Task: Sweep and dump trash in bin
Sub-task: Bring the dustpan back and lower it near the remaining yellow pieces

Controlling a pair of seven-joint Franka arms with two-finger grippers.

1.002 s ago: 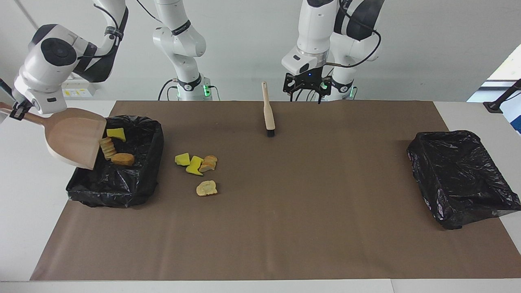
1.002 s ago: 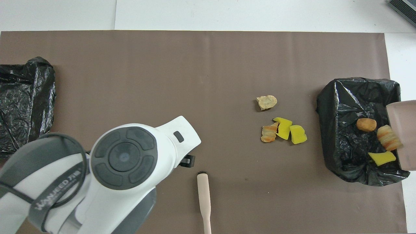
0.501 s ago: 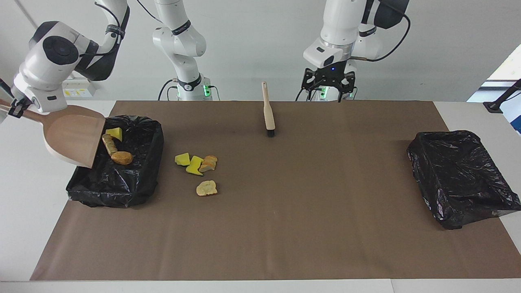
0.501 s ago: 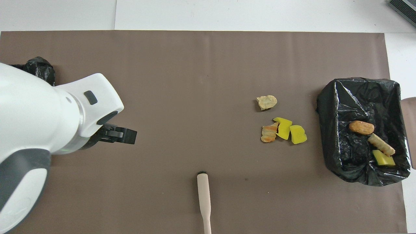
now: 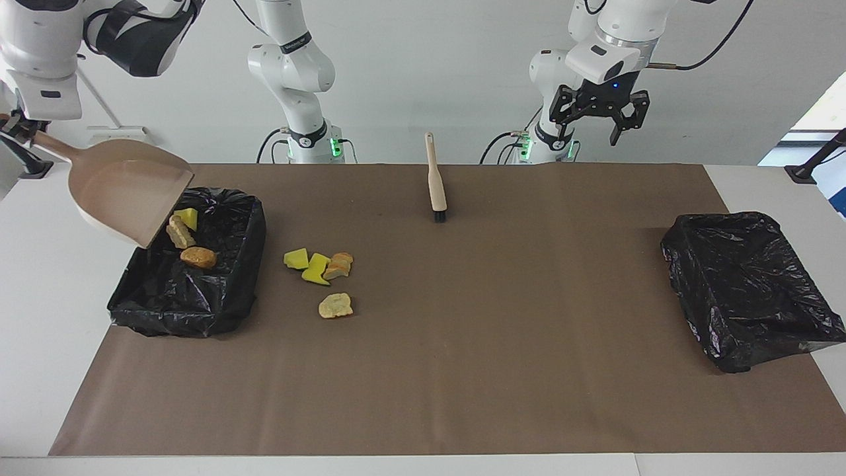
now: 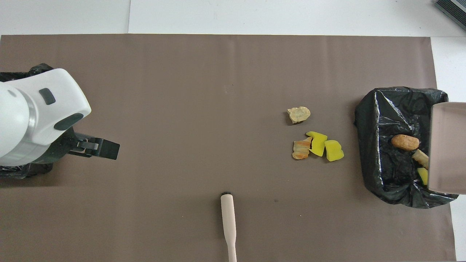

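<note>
White worktop (image 5: pixel 39 277) covered by a brown mat (image 5: pixel 462 344), seen against a pale wall. Four pieces of trash (image 5: pixel 320 268) lie on the mat beside the bin: two yellow wedges and a tan lump touching in a short row that runs along the worktop's length, and a fourth tan lump (image 5: pixel 335 305) just apart, farther from the robots. Three more pieces (image 5: pixel 185 235) lie inside the black-lined bin (image 5: pixel 225 291) at the right arm's end, the elongated tan one running from near the robots to farther out. The beige dustpan (image 5: pixel 129 198) hangs tilted over that bin's outer edge, mouth down toward the bin, its handle clamped in the right gripper (image 5: pixel 18 127), whose fingers are together on it. The brush (image 5: pixel 435 178) lies near the robots' edge, long axis pointing away from them, bristles outward. Wide bare mat separates it from a second black-lined bin (image 5: pixel 747 291) at the left arm's end. The left gripper (image 5: pixel 599 114) waits raised, fingers apart, holding nothing.
</note>
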